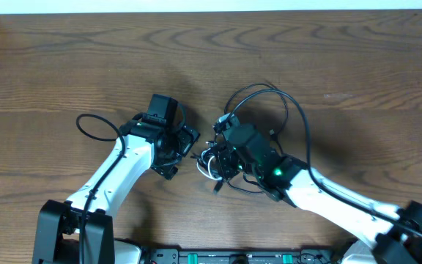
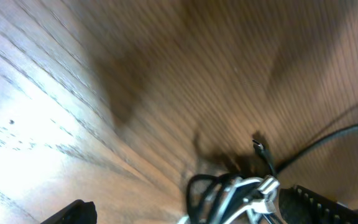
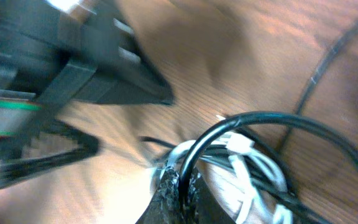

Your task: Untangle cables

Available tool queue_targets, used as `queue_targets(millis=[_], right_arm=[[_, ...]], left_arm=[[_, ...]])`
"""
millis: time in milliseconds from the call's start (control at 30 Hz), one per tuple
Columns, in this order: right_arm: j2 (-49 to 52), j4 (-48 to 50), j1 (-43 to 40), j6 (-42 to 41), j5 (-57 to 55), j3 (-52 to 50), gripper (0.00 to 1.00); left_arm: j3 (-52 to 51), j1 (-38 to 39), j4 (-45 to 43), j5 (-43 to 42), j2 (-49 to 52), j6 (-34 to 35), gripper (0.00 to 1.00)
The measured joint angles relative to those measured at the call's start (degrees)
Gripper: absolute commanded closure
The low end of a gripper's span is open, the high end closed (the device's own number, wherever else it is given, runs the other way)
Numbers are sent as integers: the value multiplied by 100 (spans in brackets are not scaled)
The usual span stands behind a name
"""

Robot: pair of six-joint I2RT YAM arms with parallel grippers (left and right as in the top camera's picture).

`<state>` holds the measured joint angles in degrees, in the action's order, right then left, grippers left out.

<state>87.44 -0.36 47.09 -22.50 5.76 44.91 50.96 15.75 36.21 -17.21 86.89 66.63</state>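
The cables (image 1: 215,163) hang in a small tangle of black and white loops above the table's middle, between my two grippers. One long black cable (image 1: 299,121) loops out to the far right. My right gripper (image 1: 224,158) is shut on a black cable (image 3: 229,127), which arches up from between its fingertips (image 3: 180,186). White cable loops (image 3: 250,165) hang just beyond them. My left gripper (image 1: 187,150) is open just left of the tangle. In the left wrist view the bundle with its metal plugs (image 2: 241,193) sits between the spread fingers (image 2: 194,208), close to the right one.
The wooden table (image 1: 64,66) stretches all round. A thick black arm cable (image 1: 94,125) loops left of my left arm. My left gripper's body (image 3: 73,68) fills the upper left of the right wrist view, very near my right gripper.
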Motion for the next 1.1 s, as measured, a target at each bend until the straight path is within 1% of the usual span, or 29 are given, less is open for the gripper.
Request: queue_targets(millis=[100,200,233,333,400,467,533,633,700,867,1033,1100], right_arm=[[258,111,0,90,4,-2,99],[254,815,0,243,293,-24,99],[212,1158,0,297,431,-28,99],[-50,1786,-4,391,826,-105,99],[-367,1978,-2,433,1102,-98,99],[-763,1530,4,498,1217,-61,99],[-1040,800,7,527,1108,11,99],[-1067,125,7,555,890,7,99],[-1008,166,2,560,857,-22,99],[-999,774,2,562,857,-39,99],[-999,726,2,562,809,-39,99],[-999,634,2,560,787,-39,99]], left_arm=[[0,0,0,-133,0,0,5],[0,0,-2,-208,0,0,5],[0,0,0,-221,0,-2,5],[17,-76,-22,-203,0,59,5],[17,-66,42,-219,0,61,5],[17,-52,63,-227,0,61,4],[17,-48,79,-225,0,61,5],[17,-48,81,-225,0,61,5],[17,-48,79,-232,0,63,5],[17,-48,85,-450,0,271,5],[17,-48,157,-1187,0,503,5],[17,-48,446,-1504,0,616,6]])
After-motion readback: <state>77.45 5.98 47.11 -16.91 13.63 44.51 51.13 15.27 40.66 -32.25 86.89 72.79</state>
